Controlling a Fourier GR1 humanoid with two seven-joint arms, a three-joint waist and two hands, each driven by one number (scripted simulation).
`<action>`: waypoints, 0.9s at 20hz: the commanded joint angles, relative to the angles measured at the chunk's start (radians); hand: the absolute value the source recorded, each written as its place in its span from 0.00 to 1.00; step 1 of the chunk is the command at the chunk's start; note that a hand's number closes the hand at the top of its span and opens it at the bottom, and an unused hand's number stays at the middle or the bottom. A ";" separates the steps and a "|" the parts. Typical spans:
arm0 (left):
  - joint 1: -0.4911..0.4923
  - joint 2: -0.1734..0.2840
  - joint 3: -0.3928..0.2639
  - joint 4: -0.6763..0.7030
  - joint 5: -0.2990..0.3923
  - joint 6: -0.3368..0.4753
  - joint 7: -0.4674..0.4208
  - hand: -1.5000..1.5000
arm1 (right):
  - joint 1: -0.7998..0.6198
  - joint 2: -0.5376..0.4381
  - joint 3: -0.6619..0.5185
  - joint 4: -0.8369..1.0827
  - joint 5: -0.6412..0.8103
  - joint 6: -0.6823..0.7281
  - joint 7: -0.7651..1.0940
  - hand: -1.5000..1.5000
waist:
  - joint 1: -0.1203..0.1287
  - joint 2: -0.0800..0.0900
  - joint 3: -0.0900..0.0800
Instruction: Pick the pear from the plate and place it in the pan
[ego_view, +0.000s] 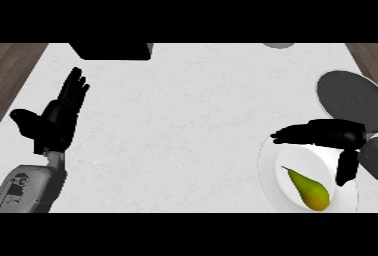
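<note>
While pear (310, 190) lies free on plate (277, 182), right hand (325, 134) hovers above it, fingers (345, 167) spread, ready to grasp; pan (347, 95) close behind. Left hand (55, 120) rests open.
</note>
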 joint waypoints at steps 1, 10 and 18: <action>0.044 0.017 0.017 -0.055 -0.002 -0.014 0.032 0.50 | -0.024 0.011 0.002 -0.026 0.076 0.078 -0.057 0.00 | -0.006 -0.005 -0.001; 0.022 -0.029 0.024 -0.016 -0.046 -0.018 0.014 0.50 | 0.026 0.068 -0.008 0.024 0.193 0.045 -0.067 0.00 | -0.012 -0.003 -0.001; -0.009 -0.093 0.011 0.034 -0.102 0.006 -0.016 0.50 | 0.028 0.185 -0.005 0.104 0.308 -0.016 -0.040 0.00 | -0.011 -0.002 0.000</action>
